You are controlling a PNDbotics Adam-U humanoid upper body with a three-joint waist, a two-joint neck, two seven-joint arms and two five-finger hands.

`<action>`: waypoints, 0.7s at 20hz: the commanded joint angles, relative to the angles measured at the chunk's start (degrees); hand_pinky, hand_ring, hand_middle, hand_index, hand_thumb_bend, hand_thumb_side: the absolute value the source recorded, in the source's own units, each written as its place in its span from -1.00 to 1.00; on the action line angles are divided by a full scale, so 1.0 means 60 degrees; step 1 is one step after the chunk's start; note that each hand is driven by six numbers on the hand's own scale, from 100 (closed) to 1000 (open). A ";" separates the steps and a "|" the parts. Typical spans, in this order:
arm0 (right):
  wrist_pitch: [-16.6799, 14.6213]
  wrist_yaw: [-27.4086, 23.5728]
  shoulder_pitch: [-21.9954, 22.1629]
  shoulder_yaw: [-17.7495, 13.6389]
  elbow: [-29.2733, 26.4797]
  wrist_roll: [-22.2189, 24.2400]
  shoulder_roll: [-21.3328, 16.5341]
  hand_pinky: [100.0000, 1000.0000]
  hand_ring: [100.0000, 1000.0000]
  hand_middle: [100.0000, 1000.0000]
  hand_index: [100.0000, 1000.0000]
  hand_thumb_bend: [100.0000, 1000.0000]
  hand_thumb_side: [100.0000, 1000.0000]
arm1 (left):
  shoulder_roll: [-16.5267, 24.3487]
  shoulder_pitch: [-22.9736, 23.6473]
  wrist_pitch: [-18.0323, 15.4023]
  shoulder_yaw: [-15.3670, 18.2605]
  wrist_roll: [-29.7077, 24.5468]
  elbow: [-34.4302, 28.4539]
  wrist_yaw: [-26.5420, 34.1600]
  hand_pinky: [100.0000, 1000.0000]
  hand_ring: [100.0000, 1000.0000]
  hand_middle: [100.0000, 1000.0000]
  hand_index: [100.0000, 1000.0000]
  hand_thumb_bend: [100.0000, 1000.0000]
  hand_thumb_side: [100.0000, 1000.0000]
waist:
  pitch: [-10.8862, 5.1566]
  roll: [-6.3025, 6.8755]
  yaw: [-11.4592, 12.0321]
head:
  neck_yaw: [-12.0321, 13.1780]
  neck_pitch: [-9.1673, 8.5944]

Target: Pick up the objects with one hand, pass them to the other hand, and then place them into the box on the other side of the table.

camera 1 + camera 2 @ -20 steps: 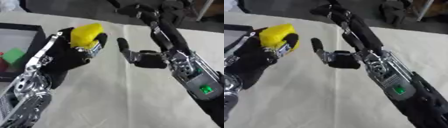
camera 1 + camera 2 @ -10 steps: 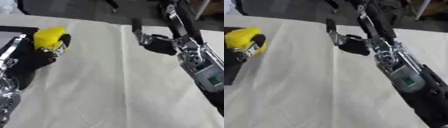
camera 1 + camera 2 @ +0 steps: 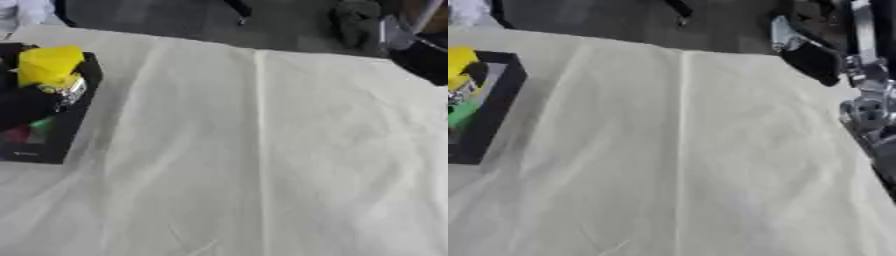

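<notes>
Two hands: both in frame, one at each side edge of the table.
Left hand (image 3: 31, 100): at the left edge, over the box; dark and blurred; fingers curled round the yellow block, which stands up out of the top of the grasp.
Yellow block (image 3: 48, 64): held in the left hand, above the box's far right part; whether it touches the box cannot be told.
Box (image 3: 74, 117): black-walled, open-topped, on the table's left side; its right wall and near corner show plainly.
Box contents: a green piece (image 3: 460, 114) and a red patch (image 3: 16, 134) lie inside, beneath the left hand; shapes not clear.
Right hand (image 3: 811, 57): at the upper right, above the table's far right edge, well apart from the block and box; holds nothing; how far the fingers are curled cannot be told from the blur.
Right forearm (image 3: 866, 107): silver joints, runs down the right edge of the right eye view.
Table cover (image 3: 262, 165): pale cloth with a long crease running from far to near through the middle.
</notes>
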 commanded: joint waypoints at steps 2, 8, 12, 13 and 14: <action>0.0278 -0.0060 0.0288 -0.0575 -0.0089 -0.0614 -0.0518 0.51 0.63 0.54 0.68 -1.00 -0.63 | 0.0821 0.0077 0.2252 0.0390 0.2062 -0.0162 -0.0347 0.72 -1.00 -0.19 -0.52 -0.58 -1.00 | -0.0052 -0.0012 -0.0078 | 0.0624 -0.0247; 0.0417 0.0023 0.0878 -0.1069 -0.0089 -0.1391 -0.0433 0.51 0.63 0.54 0.68 -1.00 -0.62 | 0.1233 0.0208 0.2418 0.0660 0.2246 0.0472 -0.0905 0.70 -1.00 -0.16 -0.47 -0.62 -1.00 | 0.0166 -0.0154 -0.0296 | 0.1440 -0.0553; 0.0440 0.0098 0.1144 -0.1266 -0.0089 -0.1744 -0.0294 0.51 0.62 0.53 0.67 -1.00 -0.62 | 0.1330 0.0231 0.2449 0.0726 0.2137 0.1032 -0.1443 0.70 -1.00 -0.12 -0.36 -0.65 -0.98 | 0.0271 -0.0235 -0.0422 | 0.1698 -0.0715; 0.0438 0.0115 0.1217 -0.1313 -0.0089 -0.1851 -0.0244 0.51 0.62 0.53 0.67 -1.00 -0.62 | 0.1315 0.0232 0.2475 0.0757 0.2086 0.1259 -0.1593 0.70 -1.00 -0.10 -0.34 -0.64 -0.96 | 0.0293 -0.0253 -0.0449 | 0.1733 -0.0733; 0.0438 0.0134 0.1279 -0.1342 -0.0089 -0.1941 -0.0203 0.51 0.62 0.53 0.67 -1.00 -0.61 | 0.1290 0.0216 0.2491 0.0783 0.2025 0.1489 -0.1725 0.71 -1.00 -0.09 -0.28 -0.61 -0.94 | 0.0309 -0.0266 -0.0470 | 0.1756 -0.0749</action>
